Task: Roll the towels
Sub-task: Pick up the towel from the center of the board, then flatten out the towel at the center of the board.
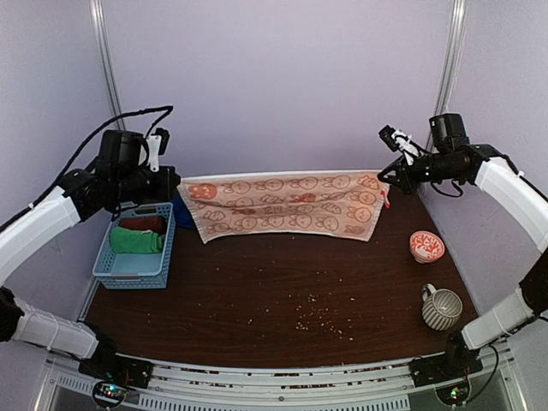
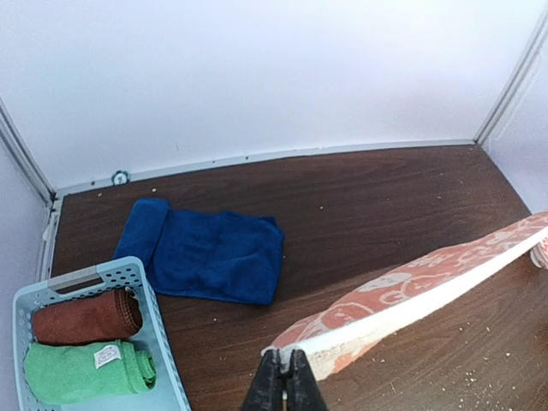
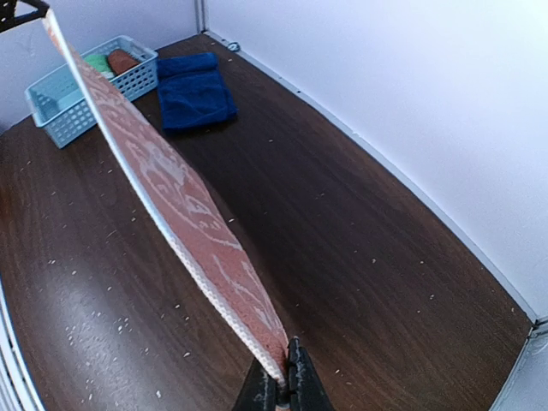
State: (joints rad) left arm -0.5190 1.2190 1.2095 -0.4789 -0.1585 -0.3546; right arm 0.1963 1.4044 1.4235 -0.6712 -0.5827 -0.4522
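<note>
The orange towel with white pattern (image 1: 287,206) hangs stretched in the air between both grippers, above the back of the table. My left gripper (image 1: 177,186) is shut on its left top corner (image 2: 295,347). My right gripper (image 1: 383,177) is shut on its right top corner (image 3: 278,360). The royal blue towel (image 2: 205,253) lies flat on the table at the back left, also in the right wrist view (image 3: 195,90). A rolled dark red towel (image 2: 86,315) and a rolled green towel (image 2: 86,370) lie in the light blue basket (image 1: 135,265).
An orange-and-white patterned bowl (image 1: 426,246) and a striped mug (image 1: 441,307) stand at the right side. Crumbs are scattered over the dark wooden table (image 1: 282,291). White walls close the back and sides.
</note>
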